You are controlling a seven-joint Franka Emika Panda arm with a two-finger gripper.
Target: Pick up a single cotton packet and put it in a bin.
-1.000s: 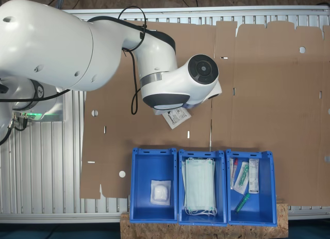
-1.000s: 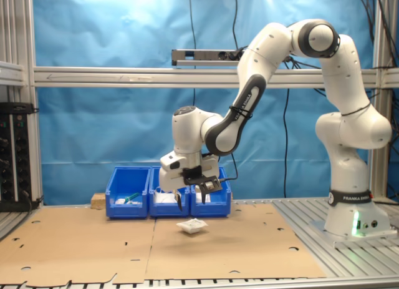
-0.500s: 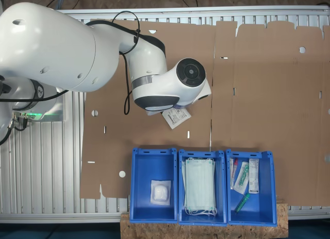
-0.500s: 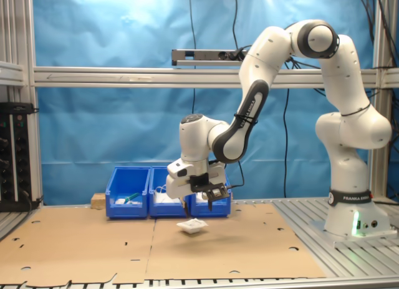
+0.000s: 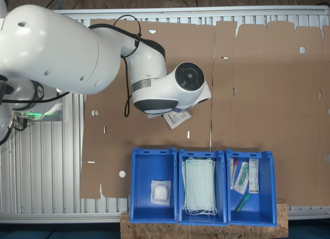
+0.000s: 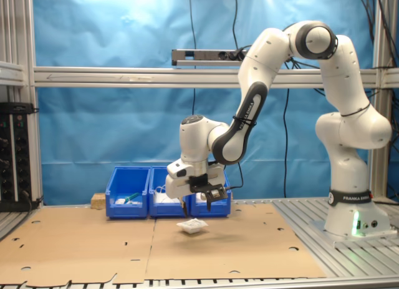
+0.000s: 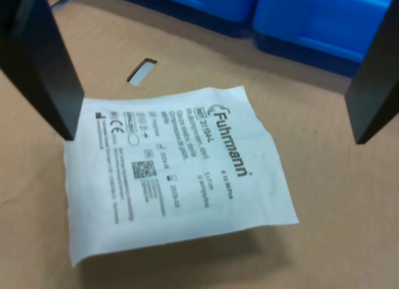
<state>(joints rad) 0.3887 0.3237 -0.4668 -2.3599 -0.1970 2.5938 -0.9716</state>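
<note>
In the second exterior view, three blue bins (image 6: 169,192) stand in a row along the far edge of the cardboard sheet (image 6: 93,239). In front of them, the gripper (image 6: 196,206) hangs just above the cotton packet (image 6: 191,225), which lies flat on the cardboard, well in from its near edge. In the wrist view the packet (image 7: 174,167) sits printed side up between the two dark fingers (image 7: 43,64), which stand wide apart and do not touch it. Farther right stands the arm's white base (image 6: 349,208).
</note>
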